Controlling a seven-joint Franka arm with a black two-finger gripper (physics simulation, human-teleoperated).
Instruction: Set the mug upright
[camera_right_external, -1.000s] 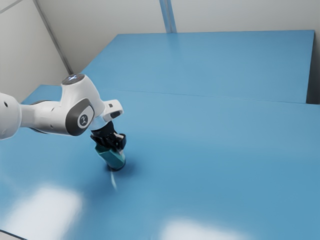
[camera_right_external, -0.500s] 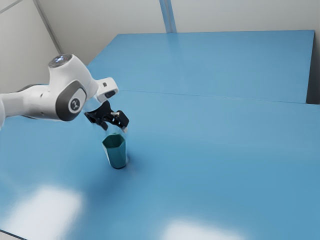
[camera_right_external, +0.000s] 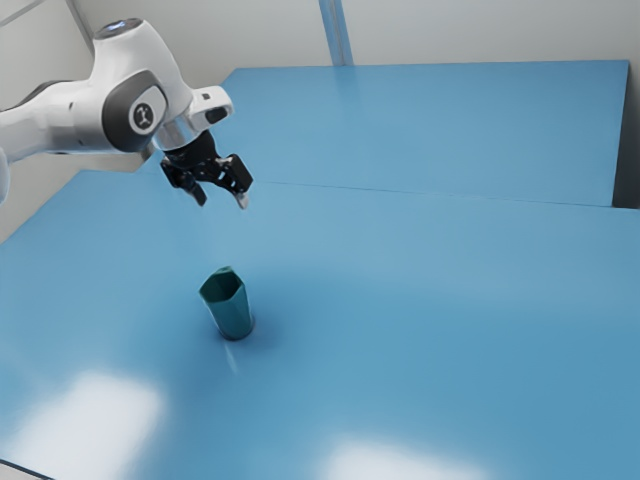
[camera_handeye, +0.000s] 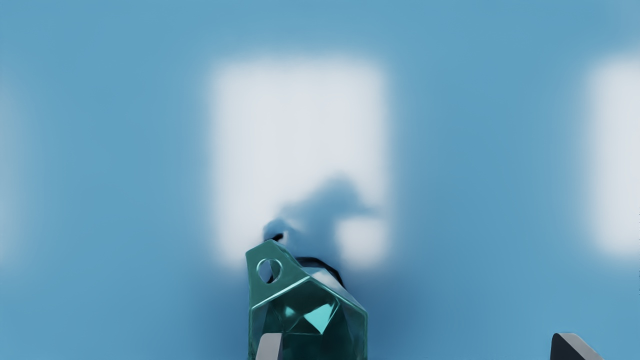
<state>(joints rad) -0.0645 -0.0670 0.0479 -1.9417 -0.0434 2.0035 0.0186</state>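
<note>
While the mug (camera_right_external: 234, 313) stands upright, arm logos (camera_right_external: 144, 117) show.

Free air parts the tool (camera_right_external: 222, 202) from the mug (camera_right_external: 234, 315) (the obstacle), with open table (camera_right_external: 420, 320) around.

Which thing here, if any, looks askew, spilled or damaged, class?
The mug, mouth up on the blue table, looks slightly askew: its rim sits farther toward the exterior view's left than its base. Viewing angle may explain that; I cannot tell. No spill or crack stands out.
</note>
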